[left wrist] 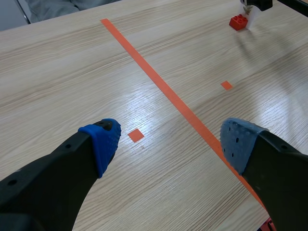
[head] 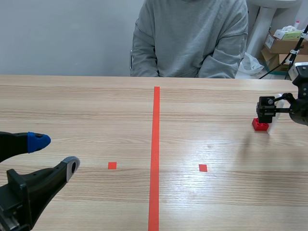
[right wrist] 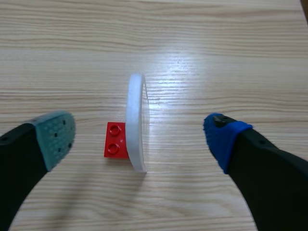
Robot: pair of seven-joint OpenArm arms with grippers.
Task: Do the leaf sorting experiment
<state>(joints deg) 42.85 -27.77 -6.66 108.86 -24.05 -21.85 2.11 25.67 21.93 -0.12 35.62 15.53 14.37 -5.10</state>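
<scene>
The right gripper (right wrist: 139,137), wide open, straddles a clear plastic disc (right wrist: 136,122) leaning on a red studded brick (right wrist: 114,140); it is probably light and slippery, so pinch its flat faces.

Fingers (left wrist: 103,142) wide apart, left gripper (left wrist: 171,144) hovers over table (left wrist: 62,72), red brick (left wrist: 238,21) far ahead.

Brightness: bright, even indoor light in all three views; the grain of the table (head: 86,110) reads clearly.
Glare: a pale sheen on the right half of the table in the scene view; stronger white patches in both wrist views, one just beyond the clear disc (right wrist: 136,120).
Shadows: soft and faint, with a dim smudge left of the red brick (head: 260,125).
Focus: the left hand (head: 57,154), near and large, looks slightly soft.
</scene>
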